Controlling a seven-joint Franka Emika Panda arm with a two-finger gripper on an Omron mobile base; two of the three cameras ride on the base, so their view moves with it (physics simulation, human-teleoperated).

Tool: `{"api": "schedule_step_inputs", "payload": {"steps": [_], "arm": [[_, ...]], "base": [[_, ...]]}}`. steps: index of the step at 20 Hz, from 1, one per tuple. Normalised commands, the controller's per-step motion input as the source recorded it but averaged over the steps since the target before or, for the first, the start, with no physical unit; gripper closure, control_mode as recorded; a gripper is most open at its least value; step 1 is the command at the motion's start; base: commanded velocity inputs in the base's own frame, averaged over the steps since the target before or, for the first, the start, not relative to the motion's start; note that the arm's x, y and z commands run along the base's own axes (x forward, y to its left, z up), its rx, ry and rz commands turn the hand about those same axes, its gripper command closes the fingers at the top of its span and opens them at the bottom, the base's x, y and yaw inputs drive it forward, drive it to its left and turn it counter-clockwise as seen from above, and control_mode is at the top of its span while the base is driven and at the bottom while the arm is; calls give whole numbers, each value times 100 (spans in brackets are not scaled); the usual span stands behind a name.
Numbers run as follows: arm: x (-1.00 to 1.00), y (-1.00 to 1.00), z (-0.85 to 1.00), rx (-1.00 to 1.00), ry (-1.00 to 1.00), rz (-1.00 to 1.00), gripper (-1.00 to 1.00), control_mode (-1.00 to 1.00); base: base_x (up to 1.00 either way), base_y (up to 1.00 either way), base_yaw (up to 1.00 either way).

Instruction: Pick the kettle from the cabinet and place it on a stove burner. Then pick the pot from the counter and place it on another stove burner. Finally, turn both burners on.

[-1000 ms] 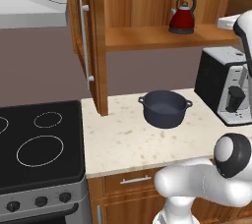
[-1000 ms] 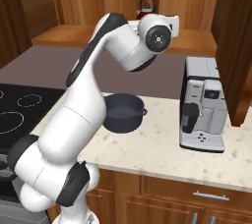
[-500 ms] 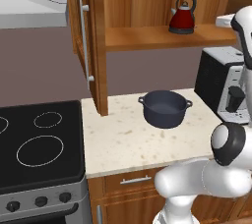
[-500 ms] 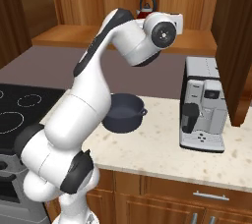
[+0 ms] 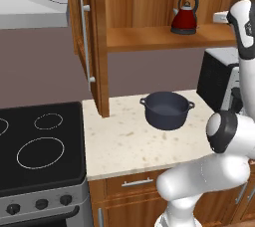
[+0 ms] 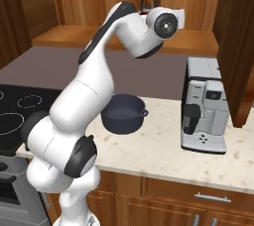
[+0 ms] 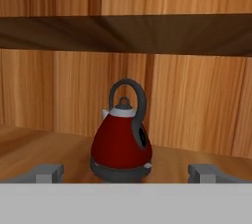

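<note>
In the left base view the kettle [image 5: 185,17] stands upright on the inner shelf of the open cabinet [image 5: 149,38], its pale spout toward the left, while the pot [image 5: 167,110] sits on the counter [image 5: 124,144] below (the cooktop's burner rings lie to the left). In the right base view the arm's wrist hides most of the kettle [image 6: 147,3], only its arched handle showing above. In the hand view the kettle [image 7: 121,137] stands upright on the shelf, spout to the left, ahead of the gripper [image 7: 125,173], whose fingertips [image 7: 47,173] are spread wide and hold nothing.

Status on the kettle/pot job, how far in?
Cabinet door is open. In hand: open gripper faces the kettle on the cabinet shelf, not gripping yet. Left: kettle to a burner, pot from the counter to another, both burners on.
</note>
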Motion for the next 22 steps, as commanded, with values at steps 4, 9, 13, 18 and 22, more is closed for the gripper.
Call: {"api": "schedule_step_inputs", "payload": {"steps": [4,9,13,18,22], "arm": [[34,-1,6,0,0,0,-100,-100],[34,-2,0,0,0,0,-100,-100],[32,-1,0,0,0,0,-100,-100],[29,0,3,0,0,0,-100,-100],[28,0,0,0,0,0,-100,-100]], "base": [[0,0,0],[0,0,0],[0,0,0],[0,0,0],[0,0,0]]}}
